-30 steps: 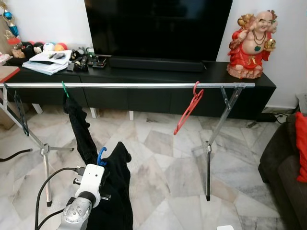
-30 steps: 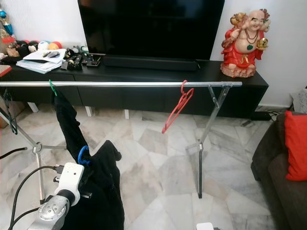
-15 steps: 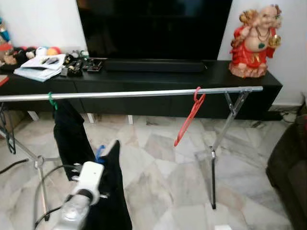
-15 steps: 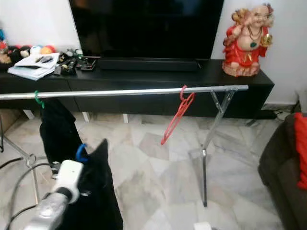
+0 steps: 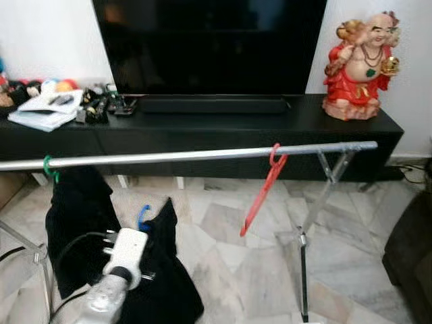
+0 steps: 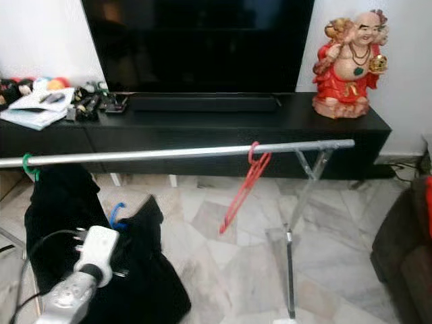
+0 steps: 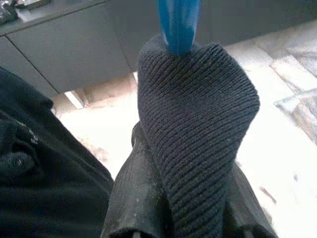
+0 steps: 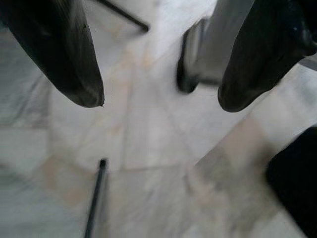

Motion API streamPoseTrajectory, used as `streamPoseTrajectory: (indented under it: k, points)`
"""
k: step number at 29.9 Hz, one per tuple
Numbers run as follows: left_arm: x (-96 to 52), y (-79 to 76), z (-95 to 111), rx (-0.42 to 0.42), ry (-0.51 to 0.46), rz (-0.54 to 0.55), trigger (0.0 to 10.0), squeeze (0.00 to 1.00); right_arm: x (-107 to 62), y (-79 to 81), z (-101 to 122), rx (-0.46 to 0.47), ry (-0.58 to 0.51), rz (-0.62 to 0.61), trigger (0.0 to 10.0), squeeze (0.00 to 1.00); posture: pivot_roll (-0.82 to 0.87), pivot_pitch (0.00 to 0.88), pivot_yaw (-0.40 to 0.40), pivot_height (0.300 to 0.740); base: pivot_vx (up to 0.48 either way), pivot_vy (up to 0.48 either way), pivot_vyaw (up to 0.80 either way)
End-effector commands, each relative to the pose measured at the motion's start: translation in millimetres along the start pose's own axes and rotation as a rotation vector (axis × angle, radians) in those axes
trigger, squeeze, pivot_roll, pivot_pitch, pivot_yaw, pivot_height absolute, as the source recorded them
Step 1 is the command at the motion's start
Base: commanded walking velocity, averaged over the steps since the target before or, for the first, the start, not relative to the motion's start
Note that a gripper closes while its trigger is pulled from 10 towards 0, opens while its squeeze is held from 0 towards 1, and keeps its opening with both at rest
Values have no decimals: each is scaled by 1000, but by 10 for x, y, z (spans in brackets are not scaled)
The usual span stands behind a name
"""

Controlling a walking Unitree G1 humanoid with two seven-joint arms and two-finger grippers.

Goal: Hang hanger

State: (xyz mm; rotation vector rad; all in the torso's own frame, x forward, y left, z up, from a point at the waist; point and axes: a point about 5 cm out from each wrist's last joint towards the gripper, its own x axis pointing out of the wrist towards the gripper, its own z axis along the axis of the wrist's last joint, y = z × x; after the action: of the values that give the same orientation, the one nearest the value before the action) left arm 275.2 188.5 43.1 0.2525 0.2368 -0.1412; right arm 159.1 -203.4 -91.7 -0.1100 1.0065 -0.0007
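My left gripper [image 7: 181, 218] clenched on dark knitted garment [image 7: 198, 129] carrying blue plastic hanger [image 5: 142, 217], low, below long silver clothes rail [image 5: 189, 156]. Blue hook not yet on rail: lift and hook-over left, I judge. Right gripper [image 8: 161, 74] released, over pale marble floor [image 5: 229, 263]. Red plastic hanger [image 5: 260, 199] and green-hooked black garment [image 5: 77, 223] already hung. Black TV console [image 5: 202, 125] behind.

Living room: television [image 5: 209, 44], sofa [image 5: 412, 250], marble floor [image 5: 223, 270].
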Motion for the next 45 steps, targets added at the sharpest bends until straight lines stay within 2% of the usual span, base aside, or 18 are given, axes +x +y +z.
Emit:
streamPoseTrajectory:
  k: [1, 19, 28, 36, 39, 44, 45]
  points:
    - [-20, 152, 26, 34, -18, 38, 10000, 0, 14, 114, 34, 8, -10, 28, 10000, 0, -81, 22, 17, 740, 0, 0, 0]
    - [-6, 205, 83, 29, -46, 47, 10000, 0, 18, 148, 42, 6, -9, 41, 10000, 0, -75, 32, 18, 740, 0, 0, 0]
    - [-97, 151, -7, 9, -33, 35, 10000, 0, 15, 128, 24, 6, 0, 34, 10000, 0, -77, 37, 20, 740, 325, 0, 0]
    - [-84, 125, 17, 2, -41, 28, 10000, 0, 14, 135, 14, 3, 5, 38, 10000, 0, -75, 36, 19, 740, 360, 0, 0]
    - [-72, 110, 40, 23, -53, 7, 10000, 0, 13, 138, 7, 6, 8, 39, 10000, 0, -79, 36, 23, 740, 354, 0, 0]
    - [-80, 80, 51, 8, -63, -32, 10000, 0, 12, 135, -1, 3, 12, 39, 10000, 0, -76, 35, 21, 740, 109, 0, 0]
    - [-103, 35, 68, 1, -73, -97, 10000, 0, 12, 134, 0, 2, 14, 40, 10000, 0, -72, 37, 20, 740, 0, 0, 0]
